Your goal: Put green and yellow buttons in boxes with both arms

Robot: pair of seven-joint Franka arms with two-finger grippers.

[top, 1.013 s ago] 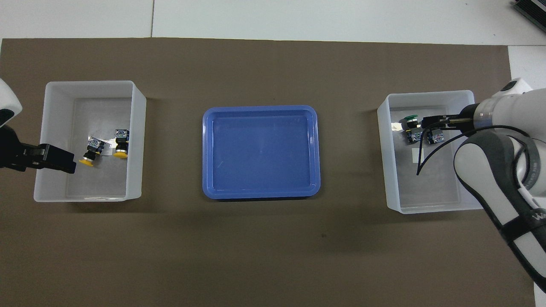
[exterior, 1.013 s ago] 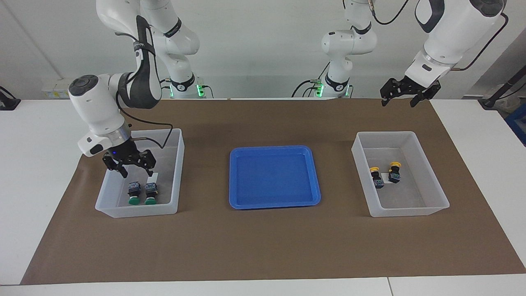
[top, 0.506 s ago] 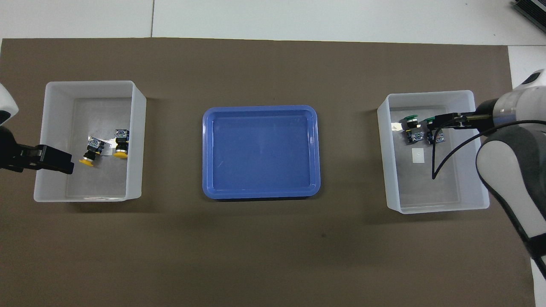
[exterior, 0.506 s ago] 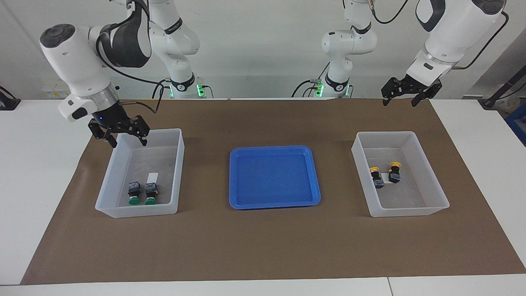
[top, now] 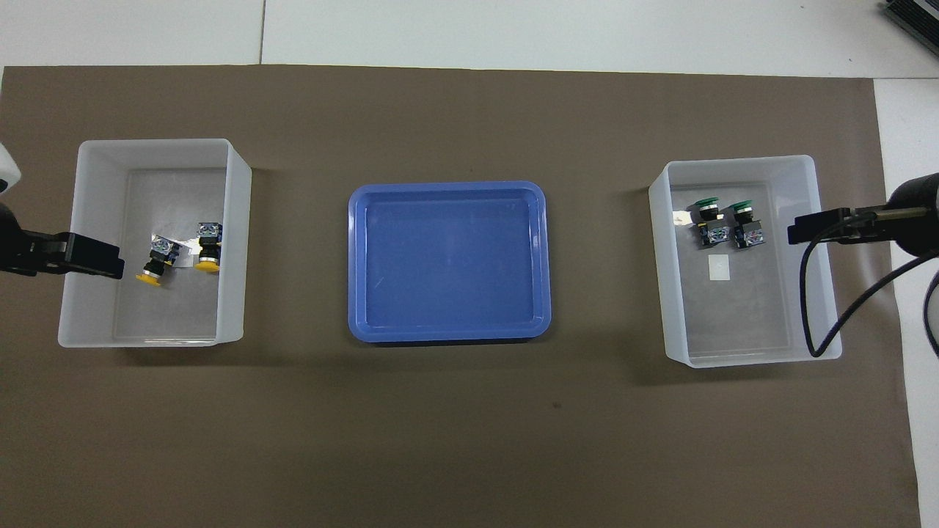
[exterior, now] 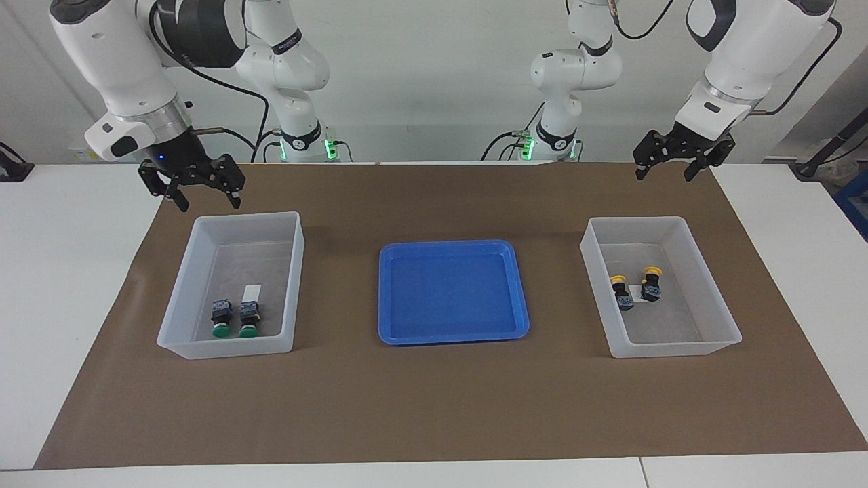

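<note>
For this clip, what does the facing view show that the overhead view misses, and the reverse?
Facing only: more of both arms, with the left gripper and right gripper open, empty, raised near their own boxes. Overhead only: a straight look down into the boxes; just the grippers and bits of the wrists show at its edges. Both: two green buttons in the box at the right arm's end, two yellow buttons in the other box, and the blue tray between.
</note>
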